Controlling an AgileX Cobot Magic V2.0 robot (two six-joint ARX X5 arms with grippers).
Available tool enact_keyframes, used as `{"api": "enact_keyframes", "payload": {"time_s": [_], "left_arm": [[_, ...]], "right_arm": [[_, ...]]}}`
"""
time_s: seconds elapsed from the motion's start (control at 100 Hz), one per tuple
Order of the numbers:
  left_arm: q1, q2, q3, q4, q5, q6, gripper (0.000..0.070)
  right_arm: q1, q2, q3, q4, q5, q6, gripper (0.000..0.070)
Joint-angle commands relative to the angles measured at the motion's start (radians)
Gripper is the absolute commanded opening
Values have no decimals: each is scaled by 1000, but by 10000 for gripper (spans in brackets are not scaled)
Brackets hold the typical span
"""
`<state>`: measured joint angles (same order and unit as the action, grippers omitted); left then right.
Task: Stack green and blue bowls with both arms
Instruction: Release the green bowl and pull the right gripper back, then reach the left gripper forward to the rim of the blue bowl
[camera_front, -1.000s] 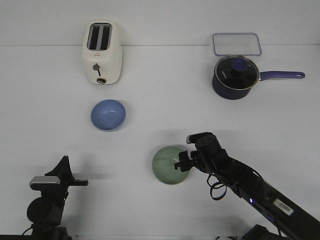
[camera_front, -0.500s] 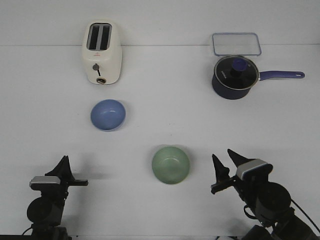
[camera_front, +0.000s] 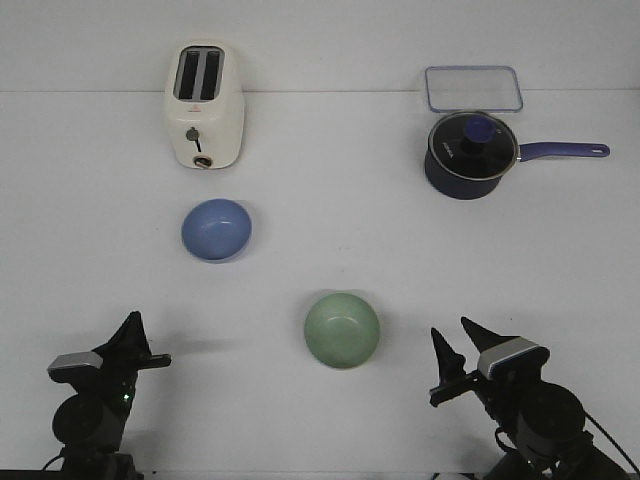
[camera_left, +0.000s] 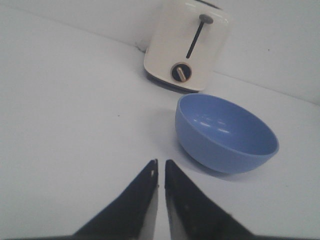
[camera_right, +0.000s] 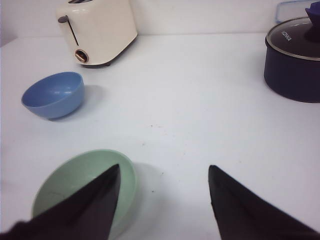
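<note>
The pale green bowl (camera_front: 342, 329) stands upright and empty on the white table near the front middle; it also shows in the right wrist view (camera_right: 75, 185). The light blue bowl (camera_front: 216, 229) stands apart, farther back on the left, in front of the toaster; it shows in the left wrist view (camera_left: 225, 132) and the right wrist view (camera_right: 53, 94). My left gripper (camera_front: 140, 341) is at the front left, shut and empty (camera_left: 160, 162). My right gripper (camera_front: 456, 346) is at the front right, open and empty (camera_right: 164, 167), just right of the green bowl.
A cream toaster (camera_front: 204, 105) stands at the back left. A dark navy saucepan (camera_front: 470, 155) with a glass lid and a handle pointing right stands at the back right. A clear rectangular container (camera_front: 474, 87) lies behind it.
My right arm drew back from the green bowl to the front right, leaving the bowl standing on the table. My left gripper turned slightly.
</note>
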<state>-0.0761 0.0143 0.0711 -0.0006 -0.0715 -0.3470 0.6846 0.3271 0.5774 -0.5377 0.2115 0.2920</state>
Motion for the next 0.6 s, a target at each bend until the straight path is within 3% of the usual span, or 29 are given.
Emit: {"api": "enact_keyframes", "payload": {"time_s": [0.0, 0.1, 0.23, 0.34, 0.36, 0.59], "left_arm": [[0, 28, 96, 10, -3, -55, 11], [1, 156, 253, -43, -19, -42, 11], [-1, 446, 494, -158, 12, 58, 44], [-3, 734, 686, -247, 75, 128, 359], [-3, 782, 716, -264, 82, 130, 390], [-3, 1272, 1012, -406, 106, 173, 401]], "right_arm": [[8, 0, 7, 13, 3, -5, 369], [8, 1, 7, 14, 3, -5, 369], [8, 1, 8, 21, 3, -5, 369], [8, 1, 8, 21, 3, -6, 369], [8, 1, 8, 21, 3, -6, 369], [8, 1, 8, 21, 3, -7, 369]]}}
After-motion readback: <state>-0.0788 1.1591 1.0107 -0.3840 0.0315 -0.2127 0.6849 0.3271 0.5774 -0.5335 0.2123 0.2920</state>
